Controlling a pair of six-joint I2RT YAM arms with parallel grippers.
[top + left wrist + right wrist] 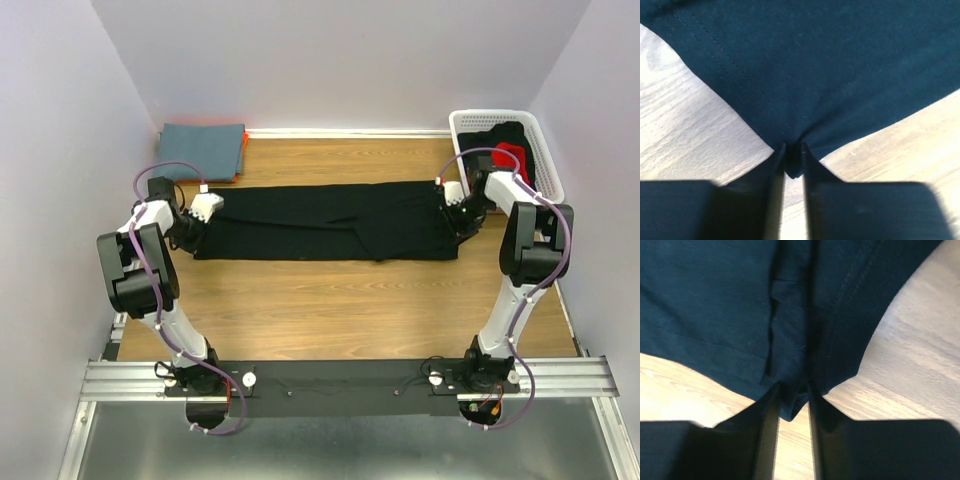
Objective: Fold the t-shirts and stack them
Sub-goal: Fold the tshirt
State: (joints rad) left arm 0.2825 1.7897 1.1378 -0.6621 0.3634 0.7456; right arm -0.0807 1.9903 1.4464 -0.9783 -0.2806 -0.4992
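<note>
Two clamps: your left gripper point(791, 148) nips the left end of the long black cloth t-shirt point(330, 222) lying mid-frame on the wooden table point(330, 310), your right gripper point(792, 390) its right end. Only the top view shows the folded slate-blue shirt point(205, 150), upper left.

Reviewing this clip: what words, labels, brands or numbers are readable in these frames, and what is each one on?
No text can be read in any view.
black t-shirt: plain, no print or tag showing.
folded slate-blue t-shirt: plain.
white mesh basket: no marking visible.
small round fittings at the near edge: too small to tell whether they carry text.
</note>
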